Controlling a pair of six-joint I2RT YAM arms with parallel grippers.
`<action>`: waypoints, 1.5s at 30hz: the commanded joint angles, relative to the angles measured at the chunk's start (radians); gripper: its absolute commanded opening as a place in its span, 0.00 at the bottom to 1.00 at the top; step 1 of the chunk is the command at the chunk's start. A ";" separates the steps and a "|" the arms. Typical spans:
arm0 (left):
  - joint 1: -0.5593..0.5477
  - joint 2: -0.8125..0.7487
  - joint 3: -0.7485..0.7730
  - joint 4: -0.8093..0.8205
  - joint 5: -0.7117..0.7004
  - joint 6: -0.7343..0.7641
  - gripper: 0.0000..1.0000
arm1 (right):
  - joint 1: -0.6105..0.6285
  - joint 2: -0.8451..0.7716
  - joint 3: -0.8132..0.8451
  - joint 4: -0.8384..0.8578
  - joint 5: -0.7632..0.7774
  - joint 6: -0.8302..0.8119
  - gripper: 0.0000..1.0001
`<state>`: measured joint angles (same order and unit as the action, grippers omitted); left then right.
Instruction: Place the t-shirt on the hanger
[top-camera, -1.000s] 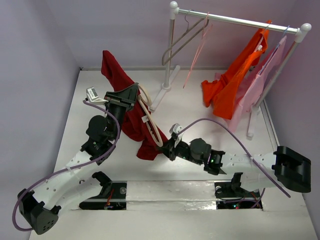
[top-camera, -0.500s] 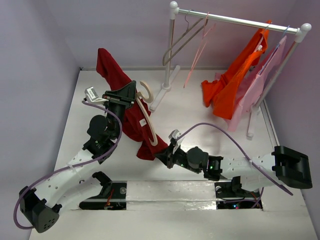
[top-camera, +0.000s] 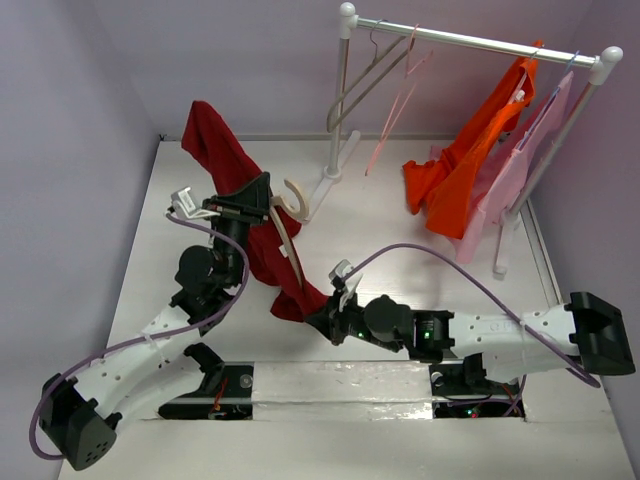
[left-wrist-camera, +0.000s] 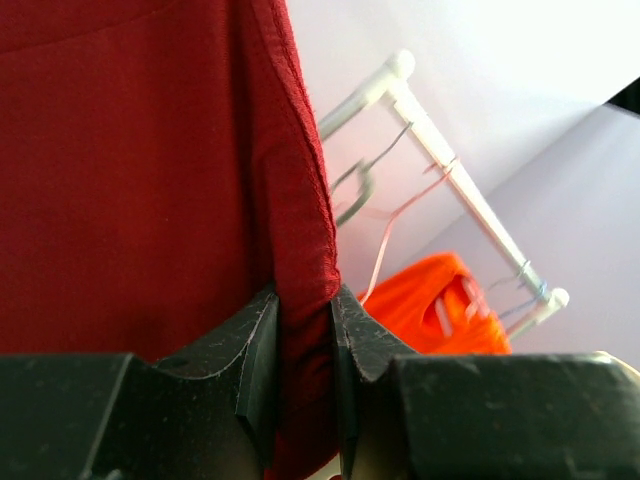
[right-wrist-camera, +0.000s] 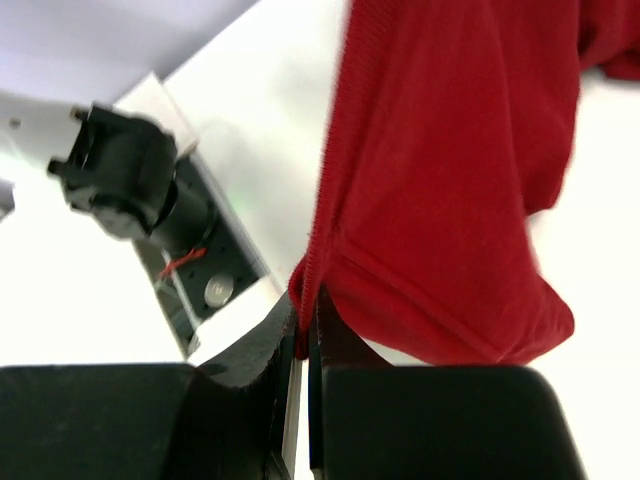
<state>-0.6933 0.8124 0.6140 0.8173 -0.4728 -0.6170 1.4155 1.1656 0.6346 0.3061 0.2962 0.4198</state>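
Two grippers have hold of the same red t-shirt (top-camera: 215, 150). The left gripper (top-camera: 258, 192), raised above the left part of the table (top-camera: 380, 205), has its jaws nearly closed on a thick vertical fold of the cloth. The left wrist view shows that fold pinched between the left gripper (left-wrist-camera: 305, 310) fingers, with the t-shirt (left-wrist-camera: 150, 150) filling the left side of the picture.

From that grip one part of the garment stands up toward the far left, and the rest hangs down toward the near right. The right gripper (top-camera: 320, 318) sits low at the near middle of the table, jaws almost shut on the lower edge. In the right wrist view the right gripper (right-wrist-camera: 305, 300) clamps a thin hem, and the t-shirt (right-wrist-camera: 440, 200) spreads away above it.

The hanger (top-camera: 288, 238) lies along the right side of the hanging cloth, just beside the left gripper, its hook toward the far side. Whether it sits inside the shirt cannot be told.

At the far right a white rack (top-camera: 470, 40) carries a grey hanger (top-camera: 350, 85), a pink hanger (top-camera: 395, 110), an orange garment (top-camera: 460, 170) and a pink garment (top-camera: 520, 170).
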 joint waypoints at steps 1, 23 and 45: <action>0.012 -0.074 -0.081 0.120 0.029 -0.108 0.00 | 0.037 0.019 0.085 -0.176 0.003 0.020 0.00; 0.012 -0.291 -0.333 -0.205 0.128 -0.457 0.00 | 0.046 0.008 0.240 -0.409 0.080 0.053 0.82; 0.012 -0.257 -0.324 -0.204 0.183 -0.469 0.00 | -0.142 0.109 0.504 -0.122 0.184 -0.179 0.72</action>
<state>-0.6849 0.5709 0.2768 0.5484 -0.3134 -1.0744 1.3045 1.2346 1.0824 0.1349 0.5026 0.2546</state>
